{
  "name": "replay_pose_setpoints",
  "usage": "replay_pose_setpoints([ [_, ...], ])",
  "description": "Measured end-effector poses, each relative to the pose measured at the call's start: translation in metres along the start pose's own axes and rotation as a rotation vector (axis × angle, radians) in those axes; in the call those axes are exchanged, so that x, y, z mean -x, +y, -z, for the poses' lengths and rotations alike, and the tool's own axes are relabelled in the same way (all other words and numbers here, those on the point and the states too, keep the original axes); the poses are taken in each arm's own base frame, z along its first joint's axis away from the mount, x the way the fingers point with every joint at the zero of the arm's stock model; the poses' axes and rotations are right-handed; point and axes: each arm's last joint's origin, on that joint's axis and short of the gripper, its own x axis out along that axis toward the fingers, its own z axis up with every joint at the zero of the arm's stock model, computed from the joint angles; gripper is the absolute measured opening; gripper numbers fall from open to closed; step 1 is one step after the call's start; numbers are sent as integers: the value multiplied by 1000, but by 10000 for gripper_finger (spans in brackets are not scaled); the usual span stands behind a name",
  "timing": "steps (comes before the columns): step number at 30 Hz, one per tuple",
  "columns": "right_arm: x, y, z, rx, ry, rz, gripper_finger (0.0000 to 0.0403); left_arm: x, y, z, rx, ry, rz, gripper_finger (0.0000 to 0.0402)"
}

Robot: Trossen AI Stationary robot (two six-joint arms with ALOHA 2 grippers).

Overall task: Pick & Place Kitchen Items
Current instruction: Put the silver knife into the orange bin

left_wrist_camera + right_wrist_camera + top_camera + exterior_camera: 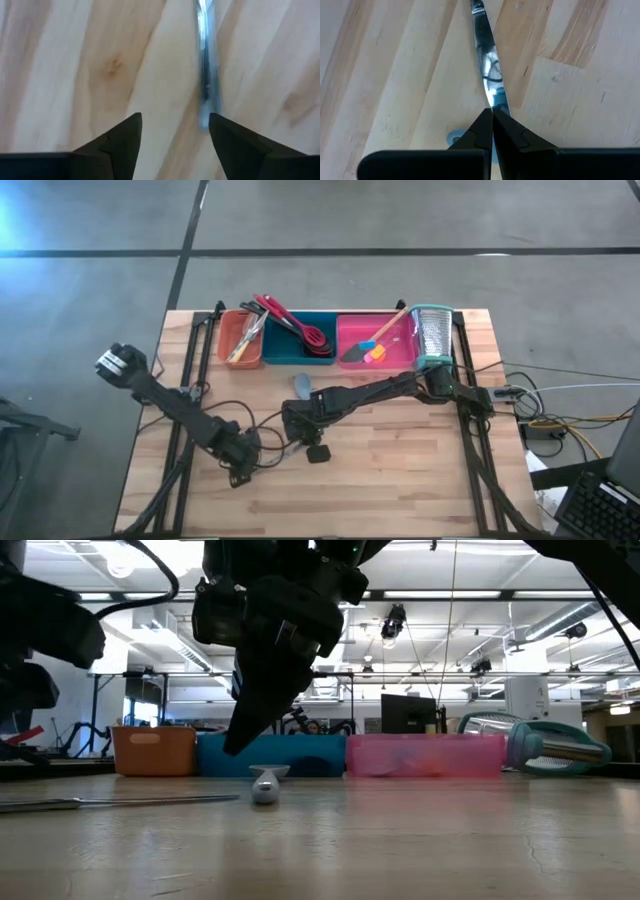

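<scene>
A metal table knife (pixel 489 75) lies flat on the wooden table between my two grippers, also seen as the knife (pixel 130 802) and the knife (pixel 205 65). My right gripper (pixel 492 112) is shut and points down over one end of it. In the low view the right gripper (pixel 232 745) hangs above the table with a gap below its tips. My left gripper (pixel 175 125) is open, low, at the knife's other end, which lies just ahead of one finger (pixel 235 145). A small grey utensil (pixel 302 385) rests on the table in front of the trays.
Along the far edge stand an orange tray (pixel 240 340), a teal tray (pixel 290 360) and a pink tray (pixel 395 358), all holding utensils. A metal grater (pixel 432 335) lies at the pink tray's right. Cables run along the table's right side. Bare wood lies near the front edge.
</scene>
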Motion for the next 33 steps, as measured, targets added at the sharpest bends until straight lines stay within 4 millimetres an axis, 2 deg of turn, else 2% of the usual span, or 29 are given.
replay_pose_setpoints([
  [13, 2, -6, 0, -6, -2, 14, 9, -11, -30, 2, 81, 40, 6, 238],
  [23, 4, -13, 1, -61, -9, 26, 9, -49, -44, -2, 102, 61, -166, 238],
  [29, 5, -18, 0, -79, -18, 31, 9, -71, -41, -1, 145, 100, -308, 238],
  [33, 6, -21, 0, -85, -27, 34, 9, -76, -40, 0, 128, 129, -337, 238],
])
